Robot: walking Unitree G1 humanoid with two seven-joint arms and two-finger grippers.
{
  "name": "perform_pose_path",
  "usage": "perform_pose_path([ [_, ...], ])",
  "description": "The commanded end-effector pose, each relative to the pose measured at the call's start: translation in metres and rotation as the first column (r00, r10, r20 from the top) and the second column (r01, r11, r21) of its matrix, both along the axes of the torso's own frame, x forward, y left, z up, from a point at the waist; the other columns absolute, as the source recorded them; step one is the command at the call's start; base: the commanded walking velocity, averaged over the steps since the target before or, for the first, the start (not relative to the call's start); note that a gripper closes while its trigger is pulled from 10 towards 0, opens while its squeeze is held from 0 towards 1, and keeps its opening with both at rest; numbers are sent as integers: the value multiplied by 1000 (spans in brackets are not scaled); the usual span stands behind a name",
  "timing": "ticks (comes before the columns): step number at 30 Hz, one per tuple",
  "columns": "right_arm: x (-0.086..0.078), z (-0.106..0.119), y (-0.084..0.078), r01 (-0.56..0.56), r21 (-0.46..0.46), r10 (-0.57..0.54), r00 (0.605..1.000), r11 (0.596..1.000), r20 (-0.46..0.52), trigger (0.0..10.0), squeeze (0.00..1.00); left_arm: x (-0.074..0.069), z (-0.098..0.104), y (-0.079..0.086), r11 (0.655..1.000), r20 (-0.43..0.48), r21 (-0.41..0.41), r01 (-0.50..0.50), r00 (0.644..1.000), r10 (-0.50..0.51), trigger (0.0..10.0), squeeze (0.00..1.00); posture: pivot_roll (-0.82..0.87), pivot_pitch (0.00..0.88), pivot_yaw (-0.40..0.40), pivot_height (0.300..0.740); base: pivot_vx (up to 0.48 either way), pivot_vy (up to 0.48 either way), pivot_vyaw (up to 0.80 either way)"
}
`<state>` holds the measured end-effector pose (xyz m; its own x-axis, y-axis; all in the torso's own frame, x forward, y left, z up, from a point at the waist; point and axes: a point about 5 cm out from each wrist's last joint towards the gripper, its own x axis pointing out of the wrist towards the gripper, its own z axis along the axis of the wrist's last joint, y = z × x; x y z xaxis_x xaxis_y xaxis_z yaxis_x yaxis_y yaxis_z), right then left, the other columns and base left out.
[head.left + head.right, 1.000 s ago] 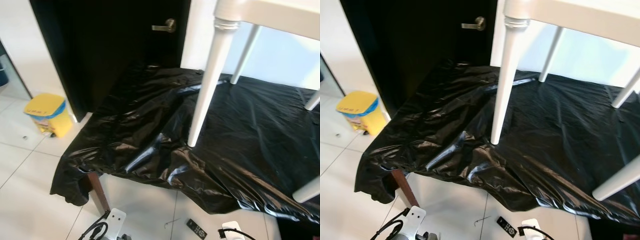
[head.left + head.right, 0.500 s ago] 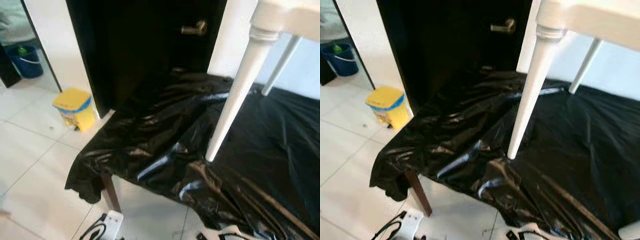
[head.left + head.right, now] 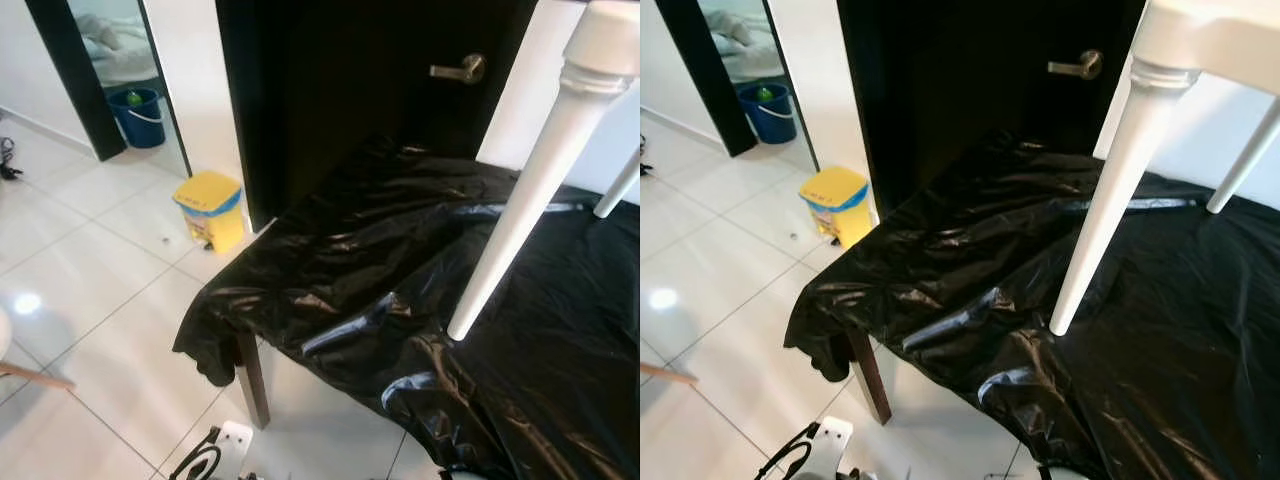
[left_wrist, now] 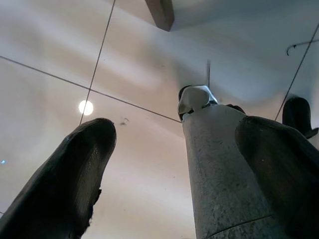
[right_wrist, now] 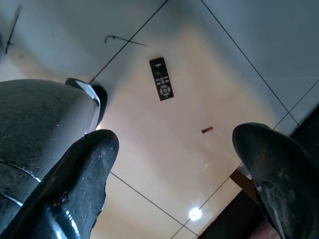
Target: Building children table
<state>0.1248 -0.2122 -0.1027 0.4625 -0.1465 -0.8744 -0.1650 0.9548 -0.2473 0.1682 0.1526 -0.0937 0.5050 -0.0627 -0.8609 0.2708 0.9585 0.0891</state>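
A black plastic sheet (image 3: 420, 290) drapes the low table before me; on it stand two white legs of the children's table (image 3: 1110, 190), the nearer beside the sheet's crumpled edge; one yellow bin (image 3: 212, 208) sits beyond it; my left gripper (image 4: 174, 164) and right gripper (image 5: 174, 179) hang spread, empty, over tile; one remote (image 5: 161, 85) lies below.

floor (image 3: 90, 250): pale glossy tiles, lower left | door (image 3: 340, 90): dark, metal handle (image 3: 458, 70), top centre | bin (image 3: 211, 208): yellow, beside door | bucket (image 3: 139, 118): blue, upper left | walls: white
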Motion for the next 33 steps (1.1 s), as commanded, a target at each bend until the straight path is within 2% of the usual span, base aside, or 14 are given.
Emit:
perform_pose_path([
  [1, 5, 2, 0, 6, -1, -6, 1000, 1000, 21, 10000, 0, -14, -6, 1, 1000, -58, 3, -19, 998, 19, 10000, 0, 94, 0, -79, 740, 0, 0, 0],
  [5, 6, 2, 1, 9, 0, -9, 1000, 1000, 18, 10000, 0, -14, -6, 1, 999, -62, 1, -38, 997, 38, 10000, 0, 107, 0, -83, 740, 0, 75, 0],
  [24, 6, 1, 2, 5, 4, -5, 1000, 1000, 9, 10000, 0, -22, -9, 8, 994, -80, 6, -105, 991, 105, 10000, 0, 128, 0, -101, 740, 0, 337, 0],
  [33, 3, 1, 0, 5, -4, -5, 1000, 1000, -3, 10000, 0, -21, -9, 9, 994, -77, 4, -109, 991, 109, 10000, 0, 126, 0, -101, 740, 0, 337, 0],
])
